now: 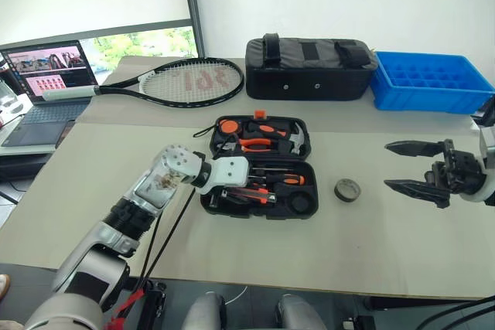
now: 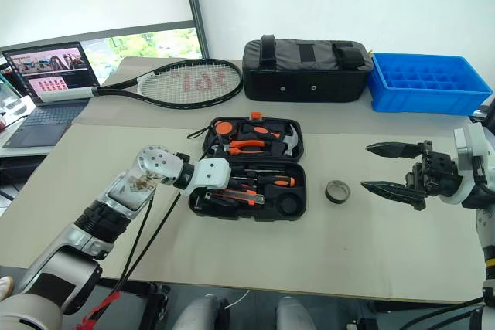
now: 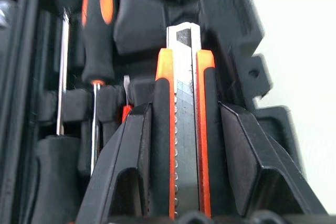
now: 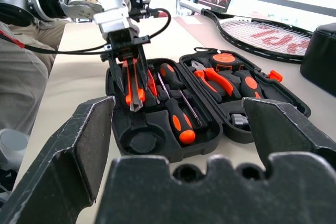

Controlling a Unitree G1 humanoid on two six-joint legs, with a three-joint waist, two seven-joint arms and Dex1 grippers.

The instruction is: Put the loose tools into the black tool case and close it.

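Beige tabletop fills the scene, with a white wall and a window behind it. Near its middle lies the black tool case point(image 1: 259, 168), open flat, its lid half on the far side and its tray half on the near side. Two orange-and-black screwdrivers point(image 4: 178, 115) already lie in the tray's slots, running left to right. The left gripper point(image 4: 129, 72) hangs over the left end of the tray, its fingers clamped on the orange-black utility knife point(image 3: 184, 119). The knife's long axis runs along the gripper, tip pointing right and downward toward the tray, roughly in line with the slots, with a round moulded recess just beyond the tip. Whether the knife touches the tray yet cannot be told. Judging from this, the coming move is a short lowering along that same line, so the knife must stay parallel to its slot. Just right of the case, apart from it, the small dark tape roll point(image 1: 347, 189) lies flat on the table. The right gripper point(image 1: 411, 166) hovers further right, jaws spread wide and empty, pointing left toward the roll; it is clearly the nearer arm for that piece. At the far side of the table lie a tennis racket point(image 1: 182, 81), a black fabric bag point(image 1: 309, 69) and a blue bin point(image 1: 430, 83), with a laptop point(image 1: 48, 83) at far left.
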